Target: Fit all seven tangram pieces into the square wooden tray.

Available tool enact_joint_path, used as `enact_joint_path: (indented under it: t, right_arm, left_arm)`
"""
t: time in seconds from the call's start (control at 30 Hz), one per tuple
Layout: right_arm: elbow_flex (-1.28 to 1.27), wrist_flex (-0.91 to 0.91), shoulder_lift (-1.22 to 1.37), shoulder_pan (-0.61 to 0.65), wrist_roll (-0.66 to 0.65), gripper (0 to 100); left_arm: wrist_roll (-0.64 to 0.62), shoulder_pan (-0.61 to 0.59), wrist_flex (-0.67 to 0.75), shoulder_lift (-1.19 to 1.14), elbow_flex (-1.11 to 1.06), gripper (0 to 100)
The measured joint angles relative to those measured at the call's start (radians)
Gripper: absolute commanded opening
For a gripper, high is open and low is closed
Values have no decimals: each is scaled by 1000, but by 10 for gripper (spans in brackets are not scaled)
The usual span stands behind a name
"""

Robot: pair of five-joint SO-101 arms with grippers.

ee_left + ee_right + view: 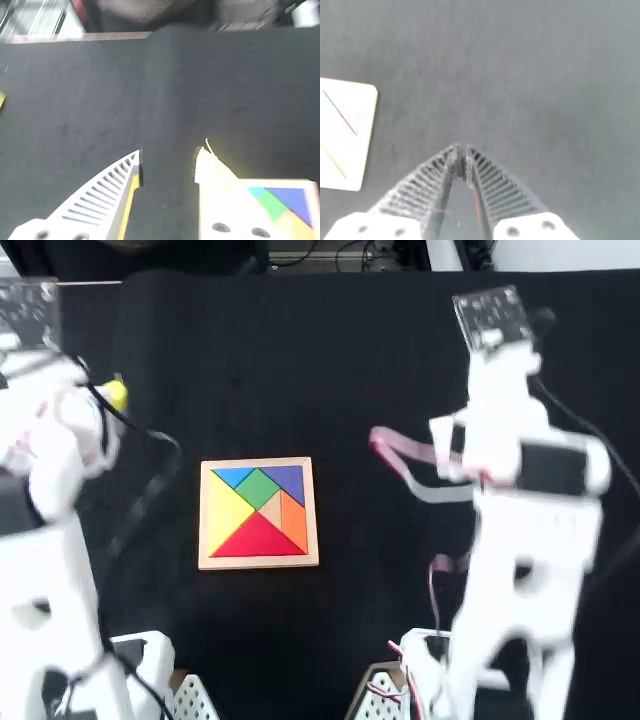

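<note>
The square wooden tray [258, 562] lies in the middle of the black table. It holds coloured tangram pieces packed into a full square: a yellow triangle [224, 514], a red triangle [260, 539], a green square [259, 488], blue and purple triangles and orange pieces. My left gripper [167, 162] hangs open and empty above the cloth, beside a tray corner [305, 184]. My right gripper [462, 150] is shut with nothing in it, over bare cloth a little way from the tray [350, 95]. The left arm [50, 460] and right arm [520, 470] stand on either side of the tray.
Black cloth [330, 370] covers the table on all sides of the tray. A pink ribbon cable [395, 452] hangs from the right arm toward the tray. Something small and yellow [115, 395] shows near the left arm. Arm bases stand along the front edge.
</note>
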State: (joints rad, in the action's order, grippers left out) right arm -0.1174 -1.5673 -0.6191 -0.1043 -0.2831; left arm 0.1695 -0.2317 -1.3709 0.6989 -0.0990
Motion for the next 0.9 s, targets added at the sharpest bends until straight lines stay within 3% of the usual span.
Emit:
enact_joint_path:
  t: [0.17,0.27,0.37,0.47,0.63,0.9]
  right_arm:
    - [-195,15,-322,-3,0,16]
    - [-305,72,-531,-2,2,100]
    - [-434,137,-701,2,3,181]
    - [-580,216,-764,-3,3,146]
    - [-792,465,-779,2,5,6]
    - [-1181,1169,-778,21,49,11]
  left_arm:
    - [-64,51,-92,232,-104,192]
    - [-69,61,-87,365,-209,192]
    - [-69,61,3,465,-347,192]
    - [-69,37,203,522,-546,192]
    - [-77,-32,669,572,-933,187]
    - [-157,-2,1191,608,-1295,187]
